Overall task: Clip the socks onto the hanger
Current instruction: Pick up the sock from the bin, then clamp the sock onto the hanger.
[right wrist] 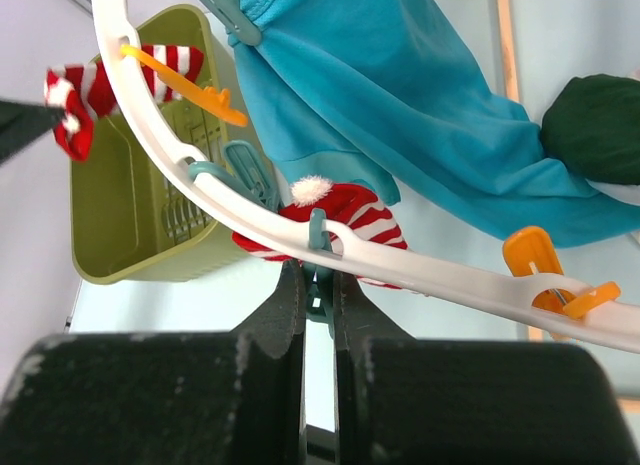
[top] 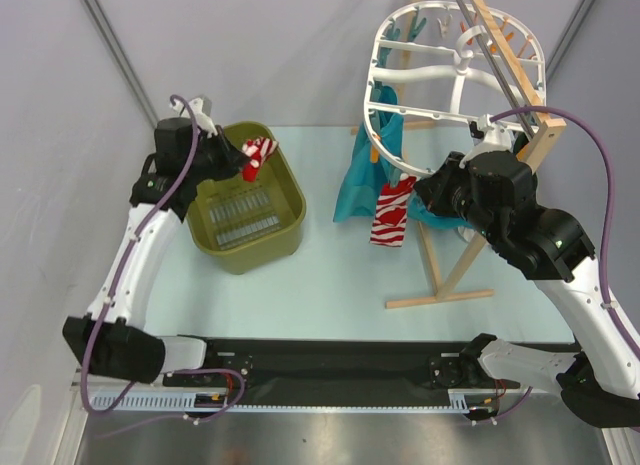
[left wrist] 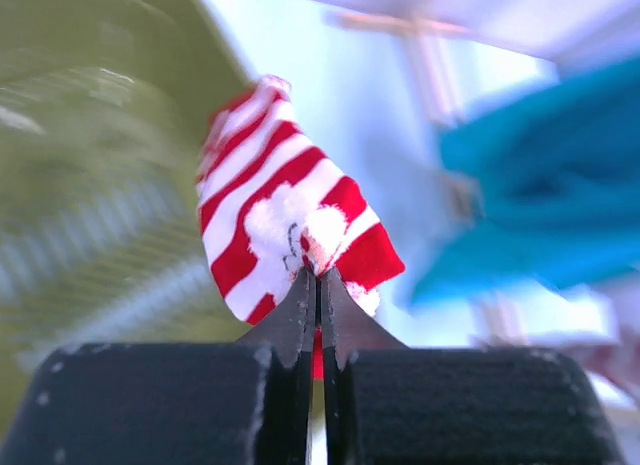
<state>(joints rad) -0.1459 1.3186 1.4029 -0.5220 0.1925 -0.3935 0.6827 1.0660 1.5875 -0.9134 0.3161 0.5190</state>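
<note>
My left gripper (top: pixel 245 163) is shut on a red and white striped sock (top: pixel 257 155) and holds it above the olive-green basket (top: pixel 290 200); the sock fills the middle of the left wrist view (left wrist: pixel 285 210), pinched at the fingertips (left wrist: pixel 318 277). A second striped sock (top: pixel 392 211) hangs from the white oval hanger (top: pixel 455 75) beside teal cloths (top: pixel 357 180). My right gripper (top: pixel 425 193) is shut on a teal clip (right wrist: pixel 322 275) on the hanger's rim (right wrist: pixel 450 280), with that sock (right wrist: pixel 345 213) just behind it.
The hanger hangs on a wooden stand (top: pixel 440 285) at the right. Orange clips (right wrist: pixel 535 270) and teal clips (right wrist: pixel 245 170) line the rim. A dark green cloth (right wrist: pixel 595 125) lies at the far right. The basket also shows in the right wrist view (right wrist: pixel 130 200).
</note>
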